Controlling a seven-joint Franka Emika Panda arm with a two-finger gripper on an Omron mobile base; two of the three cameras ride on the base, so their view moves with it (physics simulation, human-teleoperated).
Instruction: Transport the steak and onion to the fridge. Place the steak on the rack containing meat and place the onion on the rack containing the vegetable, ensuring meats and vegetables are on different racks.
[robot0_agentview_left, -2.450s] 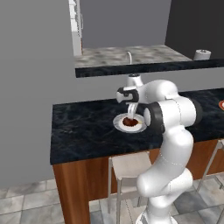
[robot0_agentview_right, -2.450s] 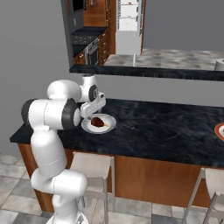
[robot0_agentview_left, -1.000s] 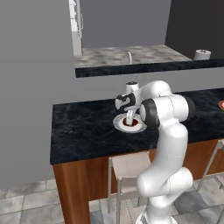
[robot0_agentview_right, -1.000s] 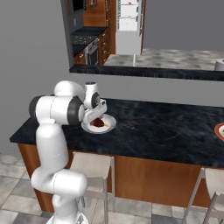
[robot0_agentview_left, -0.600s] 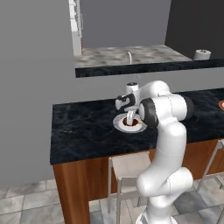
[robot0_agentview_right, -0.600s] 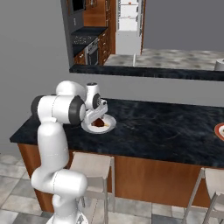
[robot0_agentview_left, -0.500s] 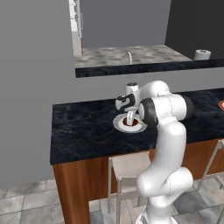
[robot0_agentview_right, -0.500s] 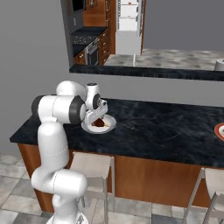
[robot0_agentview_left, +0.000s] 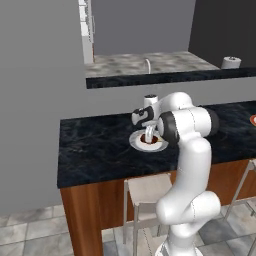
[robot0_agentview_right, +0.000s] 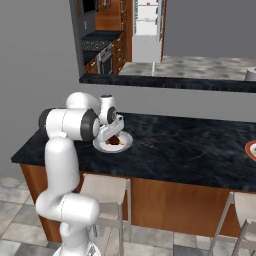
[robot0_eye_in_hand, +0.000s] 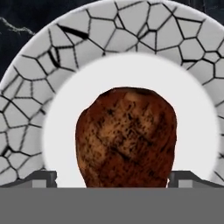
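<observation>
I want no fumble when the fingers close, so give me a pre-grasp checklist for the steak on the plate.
1. Steak lies on the plate: ok.
2. Gripper straddles it, one fingertip showing on each side: ok.
3. Steak centred between the tips: no, it sits closer to the right tip.
4. Gripper low over the plate in the left base view: ok.
5. Fingertips touching the meat: cannot tell.
6. Tips clear of the plate surface: cannot tell.

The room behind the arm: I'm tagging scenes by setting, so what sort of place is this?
Most likely a home kitchen: a dark marble counter with stools, wooden cabinets with a built-in oven, and a steak on a plate.
</observation>
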